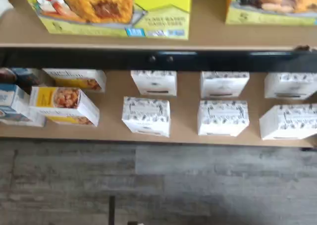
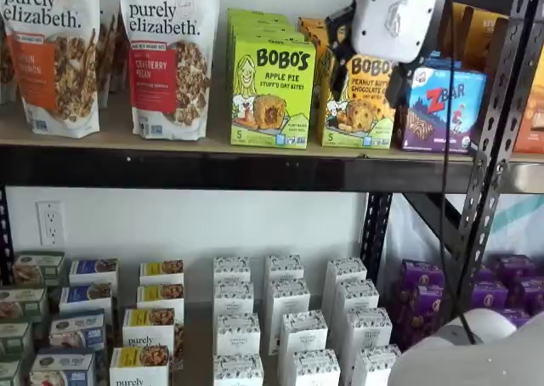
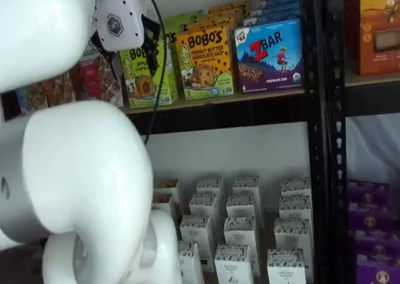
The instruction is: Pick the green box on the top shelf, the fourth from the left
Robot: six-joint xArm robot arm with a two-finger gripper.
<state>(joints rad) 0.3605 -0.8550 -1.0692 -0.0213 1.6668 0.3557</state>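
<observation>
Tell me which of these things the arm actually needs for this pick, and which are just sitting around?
Needed:
- green box
- top shelf
- gripper, jaws not clearly visible

Just there:
- orange Bobo's box
- ZBar box
- granola bags
- white cartons on the lower shelf

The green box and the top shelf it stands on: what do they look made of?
The green box: printed paperboard carton by the look, with flat faces, crisp folded edges and a slight sheen. The top shelf: tan matte board, probably wood or particleboard, fronted by a black beam that looks like painted metal.
</observation>
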